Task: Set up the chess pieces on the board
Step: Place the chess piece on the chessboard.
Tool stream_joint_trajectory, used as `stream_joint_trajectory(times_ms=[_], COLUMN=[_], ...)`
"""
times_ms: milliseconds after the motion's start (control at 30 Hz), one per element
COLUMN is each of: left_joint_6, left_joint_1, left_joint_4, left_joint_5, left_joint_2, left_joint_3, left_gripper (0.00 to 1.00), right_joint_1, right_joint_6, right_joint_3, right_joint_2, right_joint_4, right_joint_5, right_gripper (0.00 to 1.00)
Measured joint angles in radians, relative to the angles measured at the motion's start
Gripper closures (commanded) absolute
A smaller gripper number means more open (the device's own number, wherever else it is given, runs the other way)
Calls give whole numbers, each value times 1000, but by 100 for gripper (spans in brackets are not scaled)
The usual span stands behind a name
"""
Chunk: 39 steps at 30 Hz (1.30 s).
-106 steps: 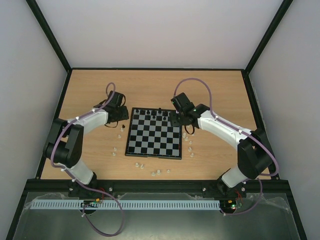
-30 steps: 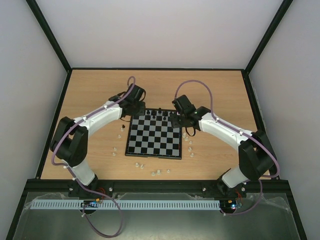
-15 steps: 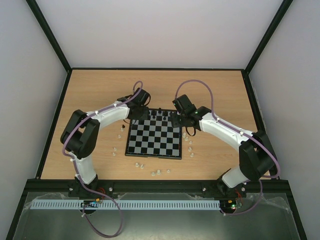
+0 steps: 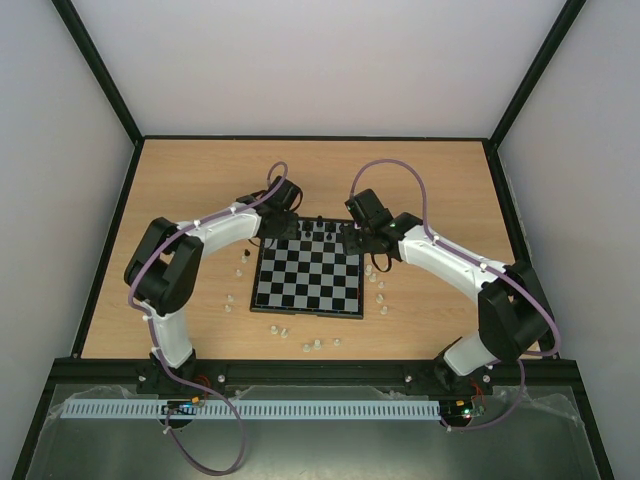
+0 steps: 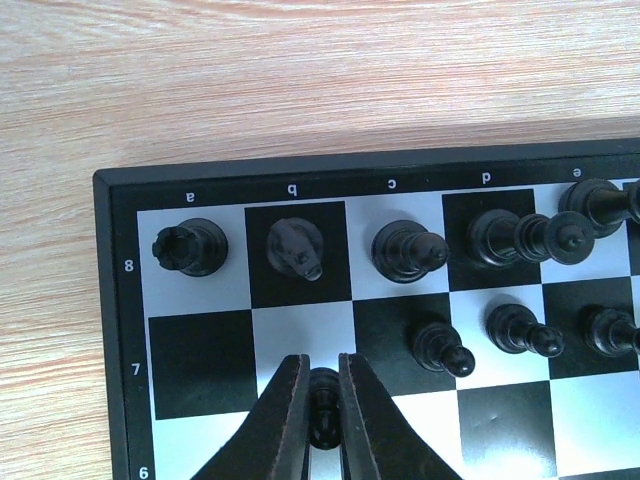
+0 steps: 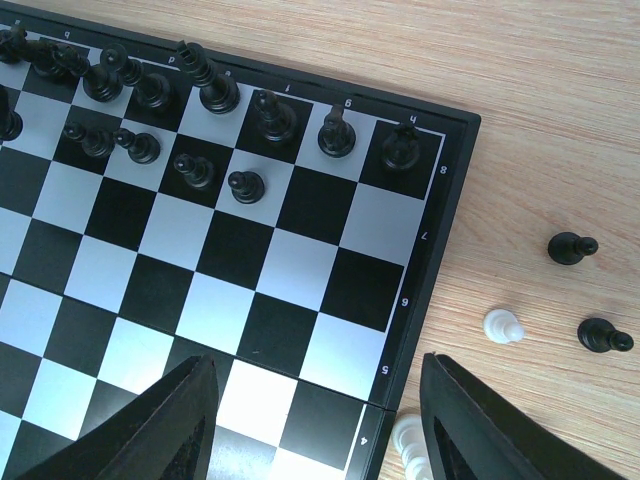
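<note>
The board (image 4: 300, 285) lies mid-table with black chess pieces (image 4: 318, 228) along its far rows. My left gripper (image 5: 320, 362) is shut on a black pawn (image 5: 322, 410) and holds it over the pale square b7, just in front of the black knight (image 5: 297, 248). The rook (image 5: 190, 247) and bishop (image 5: 405, 250) stand on either side of the knight. In the top view the left gripper (image 4: 278, 226) is over the board's far left corner. My right gripper (image 6: 318, 368) is open and empty above the board's right edge (image 6: 440, 260), and it also shows in the top view (image 4: 358, 238).
Two black pawns (image 6: 572, 247) (image 6: 603, 336) and a white pawn (image 6: 503, 326) stand on the wood right of the board. Another white piece (image 6: 412, 440) sits by the board edge. More whitish pieces lie in front of the board (image 4: 318, 344) and to its left (image 4: 240, 268).
My left arm has swung from the table left of the board to the board's far left corner, carrying its gripper over the back rows. The right arm has barely moved.
</note>
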Motion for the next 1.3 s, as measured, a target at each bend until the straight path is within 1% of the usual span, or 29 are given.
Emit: stream_joint_trajectory(times_ms=[500,533,667,900,1100,1300], left_joint_6=[0,0,2,-1,-5,-14], left_joint_1=[7,7,9,13,13,12], left_joint_4=[17,18,23,24,19,5], left_joint_5=[0,0,0,-8,-16,-23], left_joint_2=[41,41,41,41,13,-136], left_joint_3=[0,0,0,0,-3,-50], left_gripper=[93,92,81,64,61,53], right_joint_1=[0,0,0,0,0,0], right_joint_6=[0,0,0,0,0,0], right_joint_3=[0,-1,-2,-3,-4,-5], right_joint_2=[0,1,1,1,1,1], right_joint_4=[0,0,1,3,5,8], right_joint_5=[0,-1,-2,-4,-7,-8], right_gripper=[44,44,44,44,44,44])
